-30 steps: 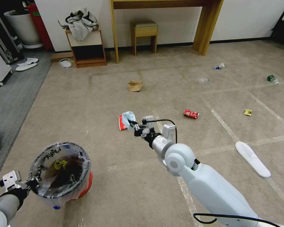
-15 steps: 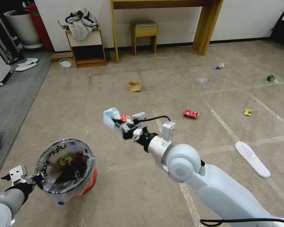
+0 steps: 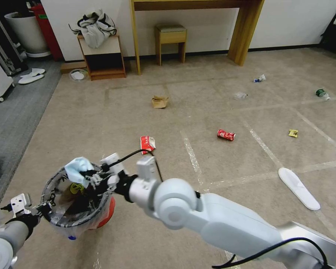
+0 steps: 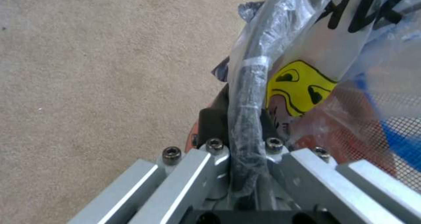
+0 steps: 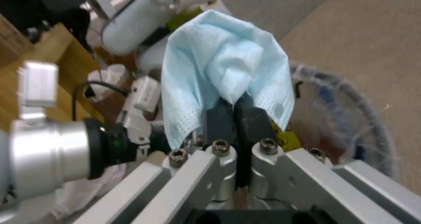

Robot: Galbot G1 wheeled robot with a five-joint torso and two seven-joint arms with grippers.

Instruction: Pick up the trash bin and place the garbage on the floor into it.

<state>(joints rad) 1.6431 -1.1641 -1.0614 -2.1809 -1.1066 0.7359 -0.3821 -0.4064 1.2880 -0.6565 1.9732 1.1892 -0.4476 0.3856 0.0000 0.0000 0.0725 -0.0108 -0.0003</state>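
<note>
The trash bin [image 3: 76, 201], red and lined with a crinkled clear bag, hangs low over the floor [image 3: 212, 104] at the robot's front left. The left claw [image 3: 41, 212] is clenched on its near rim; the left wrist view shows the dark rim [image 4: 245, 118] pinched between the fingers. Over the mouth of the bin, the right claw [image 3: 86, 175] grasps a blue mask [image 3: 77, 168], its fingers [image 5: 252, 118] closed on a fold of the fabric. The mask sits above the bin's far edge, just inside the rim by the look of it, though how high above the liner it hangs cannot be told.

The step in hand appears to be dropping the mask. To do it well, the claw should be brought a little further over the centre of the opening before letting go, since light fabric can catch on the rim or slide down outside the bag. The left arm should keep the bin steady and its mouth upward.

Further out on the carpet lie a red wrapper [image 3: 147, 142], a crushed red can [image 3: 226, 135], a yellow wrapper [image 3: 293, 133], a brown paper bag [image 3: 159, 101], a clear plastic piece [image 3: 240, 95] and a green-labelled bottle [image 3: 320, 92], all well apart from the bin.
</note>
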